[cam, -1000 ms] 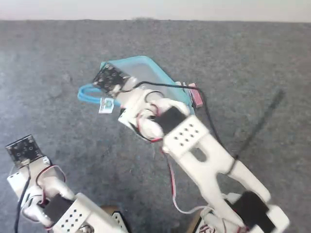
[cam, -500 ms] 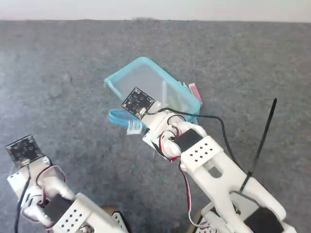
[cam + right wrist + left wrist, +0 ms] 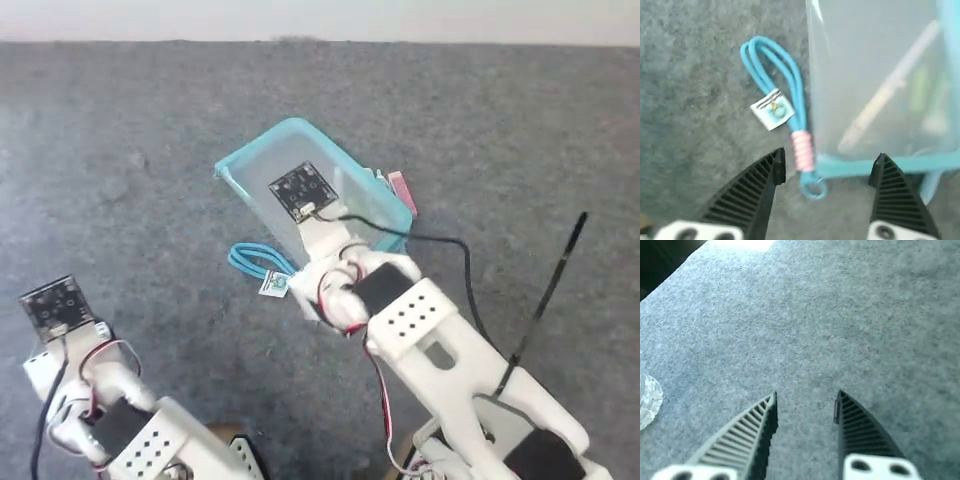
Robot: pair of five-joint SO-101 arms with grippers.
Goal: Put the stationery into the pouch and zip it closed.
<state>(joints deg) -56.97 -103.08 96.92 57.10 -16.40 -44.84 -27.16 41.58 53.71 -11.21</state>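
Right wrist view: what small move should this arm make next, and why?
Probably lower the jaws and shut them on the pink wrap of the blue cord. They stand open on either side of it, the cord meets the edge of the pouch, and stationery already lies inside, so the zip seems to be what remains.

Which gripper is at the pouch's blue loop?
The right gripper, open over the blue loop by the pouch; the left gripper is over bare carpet.

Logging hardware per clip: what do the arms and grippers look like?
The left arm and right arm are white plastic with black servos, red and white wires and black camera boards. The left gripper and right gripper have black, ribbed, pointed fingers.
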